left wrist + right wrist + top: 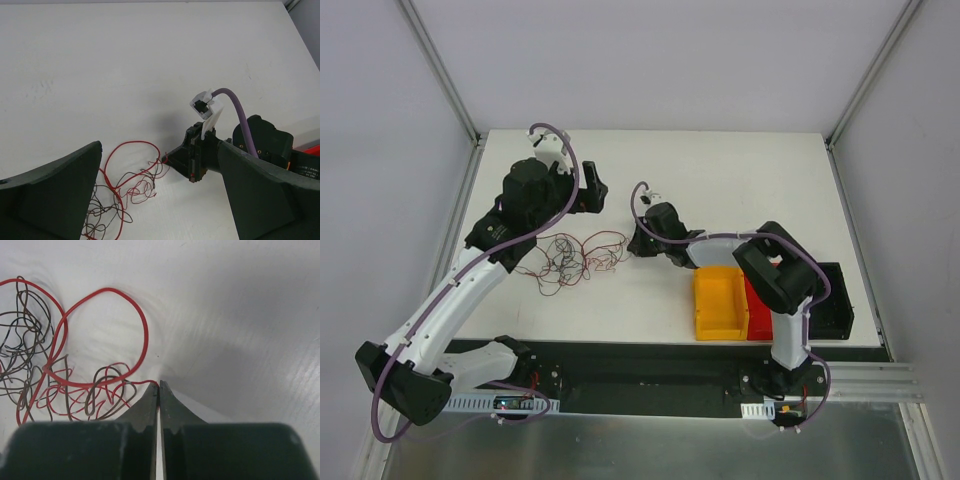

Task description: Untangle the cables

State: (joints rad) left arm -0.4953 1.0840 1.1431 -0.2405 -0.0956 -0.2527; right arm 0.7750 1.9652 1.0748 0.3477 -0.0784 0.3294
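Cables (572, 258) lie in a loose scribble on the white table (740, 170). Right gripper (159, 386) is pinched tight on one red strand (146, 382); left gripper (592, 190) hangs wide apart, empty.

The cables (50, 369) run off both wrist views, one end seemingly hidden in the right end effector (159, 386)

Bright, even light — the right pincer (159, 386) throws a soft grey shadow.
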